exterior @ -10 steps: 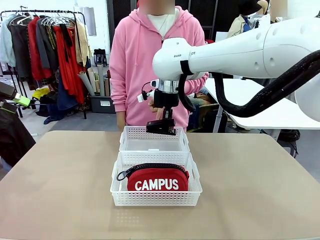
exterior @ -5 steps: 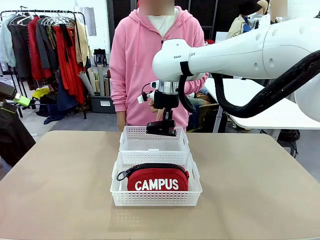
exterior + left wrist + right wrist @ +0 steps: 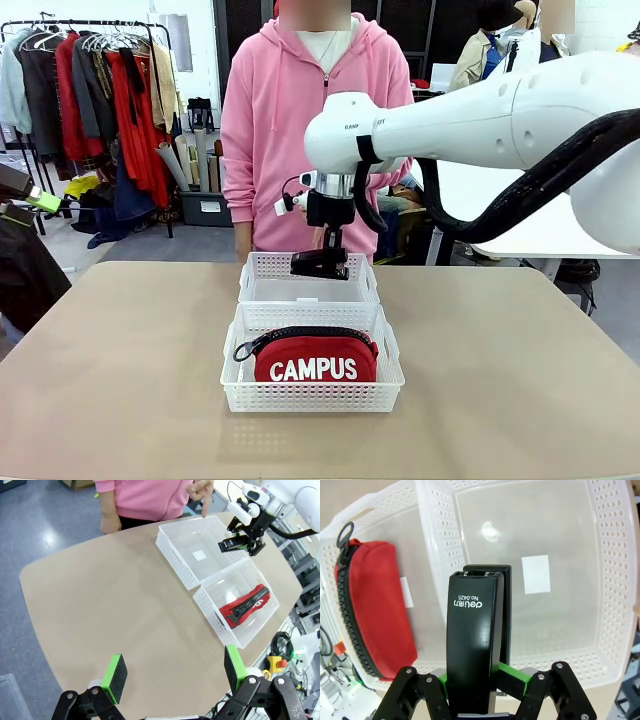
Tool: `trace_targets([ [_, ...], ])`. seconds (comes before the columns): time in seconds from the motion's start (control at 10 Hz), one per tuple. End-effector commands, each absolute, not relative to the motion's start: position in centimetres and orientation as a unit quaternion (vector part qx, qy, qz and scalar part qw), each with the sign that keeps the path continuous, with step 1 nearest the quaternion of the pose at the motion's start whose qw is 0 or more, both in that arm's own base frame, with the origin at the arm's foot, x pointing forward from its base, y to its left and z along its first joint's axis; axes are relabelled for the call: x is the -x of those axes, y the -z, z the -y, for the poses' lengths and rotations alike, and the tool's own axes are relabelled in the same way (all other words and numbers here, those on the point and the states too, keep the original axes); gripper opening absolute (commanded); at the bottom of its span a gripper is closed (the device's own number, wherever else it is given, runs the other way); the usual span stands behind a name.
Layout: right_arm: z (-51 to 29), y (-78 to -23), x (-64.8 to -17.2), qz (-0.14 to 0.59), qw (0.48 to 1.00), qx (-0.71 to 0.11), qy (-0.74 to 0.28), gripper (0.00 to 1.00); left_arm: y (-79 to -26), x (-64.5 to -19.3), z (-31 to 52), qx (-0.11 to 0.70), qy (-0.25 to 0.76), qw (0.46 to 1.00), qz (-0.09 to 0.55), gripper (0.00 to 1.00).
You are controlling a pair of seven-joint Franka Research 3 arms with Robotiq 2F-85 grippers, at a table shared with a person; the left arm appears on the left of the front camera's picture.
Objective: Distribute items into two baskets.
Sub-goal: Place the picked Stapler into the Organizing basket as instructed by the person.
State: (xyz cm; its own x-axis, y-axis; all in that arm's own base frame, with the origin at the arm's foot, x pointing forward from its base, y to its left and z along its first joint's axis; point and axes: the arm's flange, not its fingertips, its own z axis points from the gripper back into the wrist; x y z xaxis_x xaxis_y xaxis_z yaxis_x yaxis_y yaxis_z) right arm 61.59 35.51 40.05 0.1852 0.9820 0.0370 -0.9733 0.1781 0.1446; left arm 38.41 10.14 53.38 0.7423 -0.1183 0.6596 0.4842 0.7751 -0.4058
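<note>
Clothes racks stand behind the tan table (image 3: pixel 120 380), where the red pouch (image 3: pixel 314 360) lies in the near basket (image 3: pixel 230 375) and the right gripper (image 3: pixel 326 262) pinches the black stapler (image 3: pixel 474 645) over the empty far basket (image 3: pixel 262 270) by the far edge. Rigid, smooth and probably light, the stapler suits this grip across its narrow body (the pads are mostly hidden beneath it). Well back, the left gripper (image 3: pixel 175 672) hangs with its fingers spread.

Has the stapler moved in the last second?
Yes. The stapler in the right gripper has edged slightly down over the far basket.
</note>
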Motion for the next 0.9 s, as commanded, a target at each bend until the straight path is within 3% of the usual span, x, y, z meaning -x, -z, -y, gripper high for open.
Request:
trace_targets([
  [0.0, -36.5, -39.7, -63.0, -0.025, 0.746, -0.075, -0.661, 0.07, -53.4, -38.3, -10.1, 0.293, 0.165, 0.887, 0.316, 1.00],
  [0.8, -37.4, -35.5, -67.2, -0.043, 0.713, -0.075, -0.695, 0.07, -53.4, -38.3, -10.1, 0.293, 0.165, 0.887, 0.316, 1.00],
])
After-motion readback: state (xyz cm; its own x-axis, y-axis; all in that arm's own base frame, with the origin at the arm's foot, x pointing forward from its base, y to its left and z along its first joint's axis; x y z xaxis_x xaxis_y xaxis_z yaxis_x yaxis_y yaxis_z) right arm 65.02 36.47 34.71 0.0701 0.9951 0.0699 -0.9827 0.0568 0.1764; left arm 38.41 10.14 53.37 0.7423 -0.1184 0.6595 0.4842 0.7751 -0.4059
